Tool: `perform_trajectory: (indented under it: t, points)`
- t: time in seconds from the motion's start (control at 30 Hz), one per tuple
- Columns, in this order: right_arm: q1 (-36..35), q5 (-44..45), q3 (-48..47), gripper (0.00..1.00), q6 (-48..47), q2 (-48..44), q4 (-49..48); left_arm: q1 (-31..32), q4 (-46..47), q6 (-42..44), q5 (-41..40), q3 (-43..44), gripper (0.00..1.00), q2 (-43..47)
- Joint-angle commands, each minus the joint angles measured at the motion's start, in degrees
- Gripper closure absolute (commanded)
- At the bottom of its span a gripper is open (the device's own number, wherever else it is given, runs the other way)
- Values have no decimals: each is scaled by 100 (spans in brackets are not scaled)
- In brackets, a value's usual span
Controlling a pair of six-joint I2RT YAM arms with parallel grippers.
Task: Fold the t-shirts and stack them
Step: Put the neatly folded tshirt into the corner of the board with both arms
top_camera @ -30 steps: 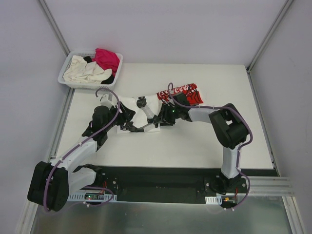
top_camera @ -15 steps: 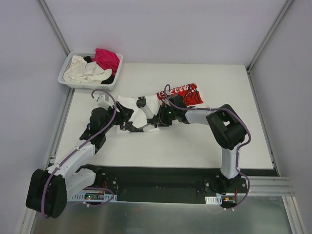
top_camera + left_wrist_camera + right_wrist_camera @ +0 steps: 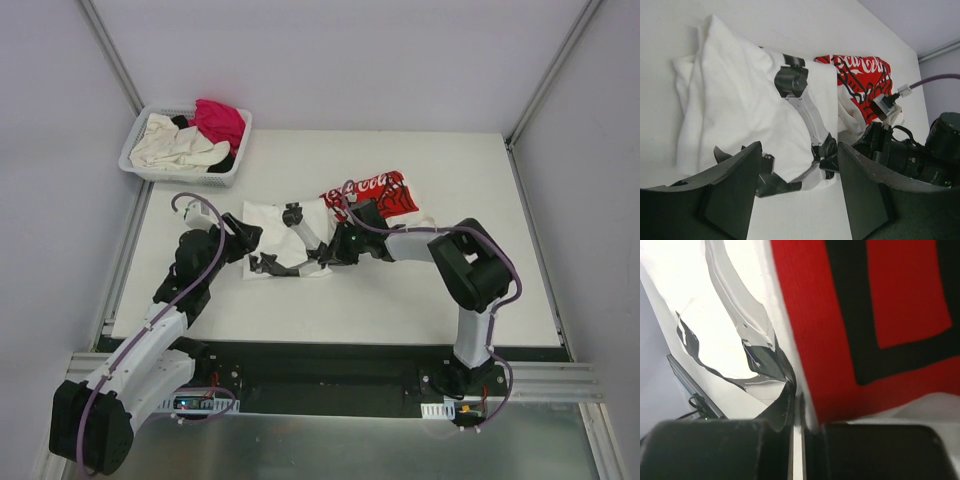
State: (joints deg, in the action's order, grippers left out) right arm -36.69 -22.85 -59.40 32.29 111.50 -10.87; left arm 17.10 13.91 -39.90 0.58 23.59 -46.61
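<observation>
Only the right wrist camera showed me the right claw (image 3: 796,425) pinched shut on the white t-shirt (image 3: 735,100); overhead hid that. Left claw (image 3: 799,160) gaped wide over this crumpled shirt, mid-worktop (image 3: 400,290), touching the red-print t-shirt (image 3: 385,192).

A white shirt (image 3: 272,228) with a grey and black print is being shown just left of centre in the top frame, lying rumpled and partly spread, print side up. Its lower right corner is being pinched. A red-print shirt (image 3: 390,195) is being shown right of it, touching it, bunched into a loose roll slanting up to the right, with white script lettering and black lines on the red. In the upper left of the frame three more are being held in a heap: a cream shirt (image 3: 172,148) at the left, a magenta shirt (image 3: 220,120) piled highest at the right, and a black shirt (image 3: 226,161) largely being hidden beneath them.
</observation>
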Motion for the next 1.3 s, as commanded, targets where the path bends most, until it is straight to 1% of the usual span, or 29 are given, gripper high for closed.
perform_trajectory:
  t: [0.0,0.07,0.33,0.5,0.57,0.6,0.77,0.8,0.83,0.87,0.9,0.93,1.0,1.07,1.2,1.27]
  points:
    - [-67,176,568,99,-215,-531,639,-93,-178,-35,-330,48,39,170]
    - [-58,167,885,99,-224,-717,683,-93,-205,-62,-365,84,39,126]
    - [-49,280,1887,99,-302,-2079,1061,-93,-249,-123,-445,207,39,3]
    - [-49,299,2299,99,-557,-2641,1789,-102,-249,-79,-401,286,39,3]
    - [-49,299,2563,99,-549,-2879,1834,-102,-240,-44,-331,304,39,-6]
    - [-49,342,2782,99,-531,-3123,1956,-102,-249,-44,-313,295,39,3]
    - [-49,755,3223,99,-470,-3951,2265,-102,-152,-123,-164,76,39,161]
    - [-40,904,3250,98,-461,-4178,2309,-102,-82,-132,-129,-29,39,204]
    - [-40,966,3224,94,-504,-4259,2344,-93,-82,-158,-102,-56,39,196]
    - [-40,993,3172,90,-540,-4303,2370,-102,-64,-167,116,-92,39,187]
    - [-40,1080,3101,80,-566,-4312,2501,-93,-55,-176,231,-135,39,161]
    - [-32,1107,2935,77,-688,-4286,2555,-93,-99,-211,380,-145,39,109]
    - [3,1090,2776,73,-794,-4112,2669,-93,-230,-220,731,-145,39,64]
    - [39,1125,2627,71,-935,-4005,2669,-93,-459,-264,882,-162,39,47]
    - [214,880,2574,69,-909,-3803,2293,-93,-503,-378,1557,-407,39,64]
    - [372,853,2530,69,-918,-3811,2230,-93,-652,-413,1726,-470,39,64]
